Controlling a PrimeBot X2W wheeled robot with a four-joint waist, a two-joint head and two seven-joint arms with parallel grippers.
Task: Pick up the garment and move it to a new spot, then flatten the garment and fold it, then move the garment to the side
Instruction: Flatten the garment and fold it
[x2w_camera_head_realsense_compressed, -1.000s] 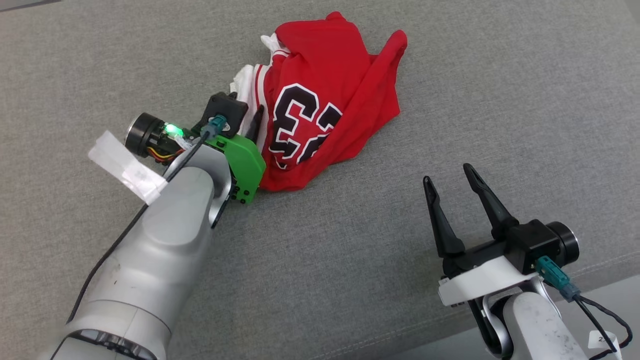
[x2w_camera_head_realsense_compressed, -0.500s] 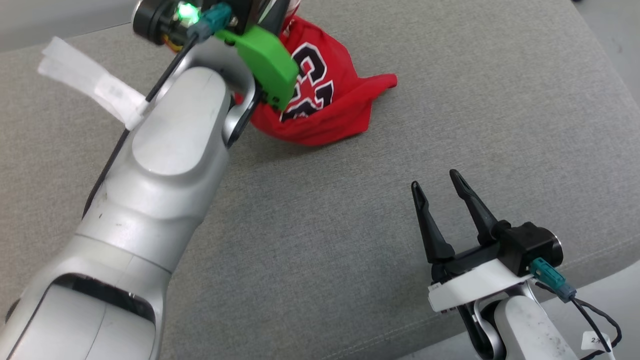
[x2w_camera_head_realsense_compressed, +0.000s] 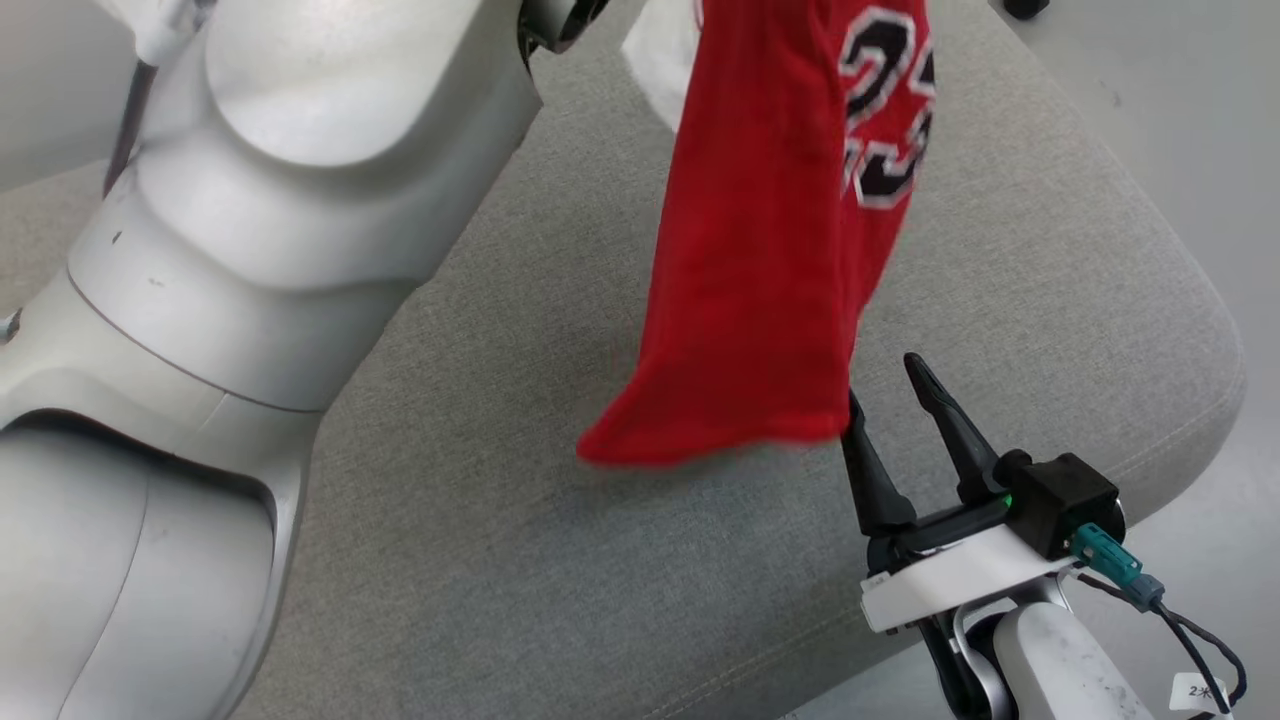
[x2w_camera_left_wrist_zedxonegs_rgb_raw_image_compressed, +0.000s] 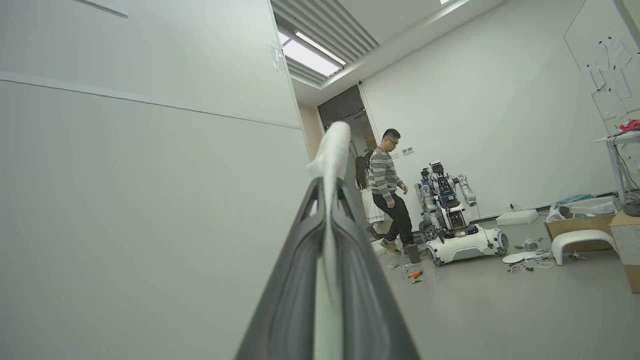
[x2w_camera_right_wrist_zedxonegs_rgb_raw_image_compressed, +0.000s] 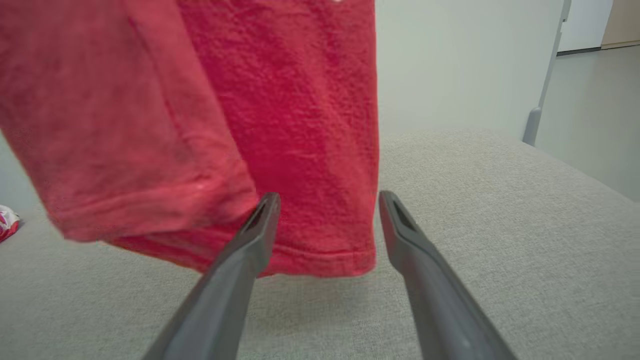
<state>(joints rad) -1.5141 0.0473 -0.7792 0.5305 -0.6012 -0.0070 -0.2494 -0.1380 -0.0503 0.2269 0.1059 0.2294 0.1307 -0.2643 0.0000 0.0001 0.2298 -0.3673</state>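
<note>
Above the grey cushion (x2w_camera_head_realsense_compressed: 500, 560) you're dangling the red jersey (x2w_camera_head_realsense_compressed: 770, 250), left gripper (x2w_camera_left_wrist_zedxonegs_rgb_raw_image_compressed: 327, 185) clamping its white trim, right gripper (x2w_camera_head_realsense_compressed: 882, 382) gaping beside the hem; light, floppy cloth, probably best pinched at a hem corner

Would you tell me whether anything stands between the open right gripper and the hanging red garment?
Nothing visible does. The red garment hangs from the shut left gripper, its hem just ahead of the open right gripper, over the grey cushion.

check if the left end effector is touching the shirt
Touching. The left wrist view shows the left end effector shut on a white part of the shirt, with the cloth pinched inside it.
</note>
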